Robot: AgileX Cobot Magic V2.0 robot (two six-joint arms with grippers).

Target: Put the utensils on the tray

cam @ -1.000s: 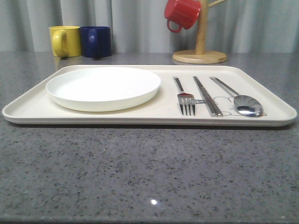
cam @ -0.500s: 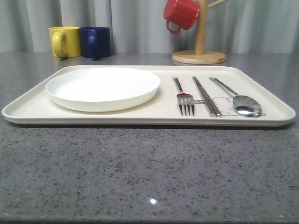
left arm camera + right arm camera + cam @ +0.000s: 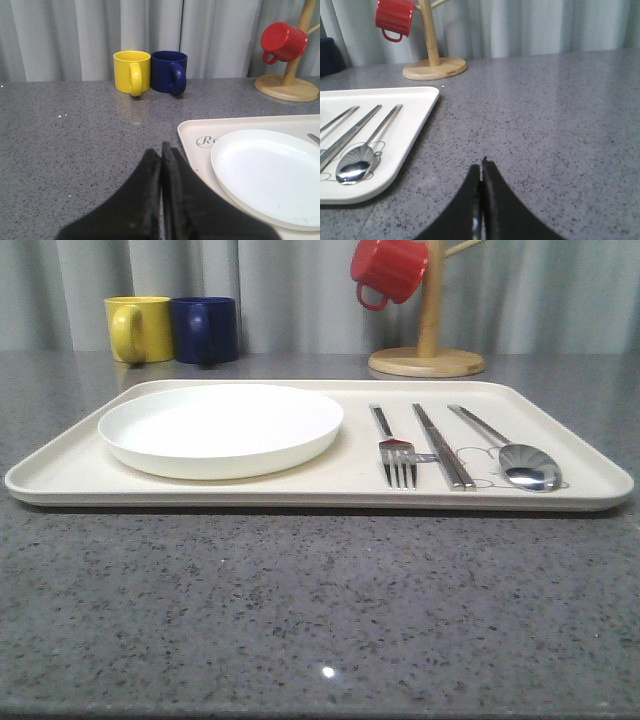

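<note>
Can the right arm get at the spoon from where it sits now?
Probably yes. The right gripper is shut, over bare countertop just off the tray's right edge, and the spoon lies nearest that edge, with only the low rim between. It would have to open first.

Staged dining setup, grey speckled countertop [image 3: 300,620], curtain backdrop [image 3: 300,290], mug tree [image 3: 430,330]

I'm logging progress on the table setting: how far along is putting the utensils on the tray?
It looks finished. The fork, knife and spoon all lie side by side on the tray, right of the plate. Nothing is in hand: the left gripper and right gripper are shut and empty, over the table beside the tray. No utensil appears left to move.
</note>
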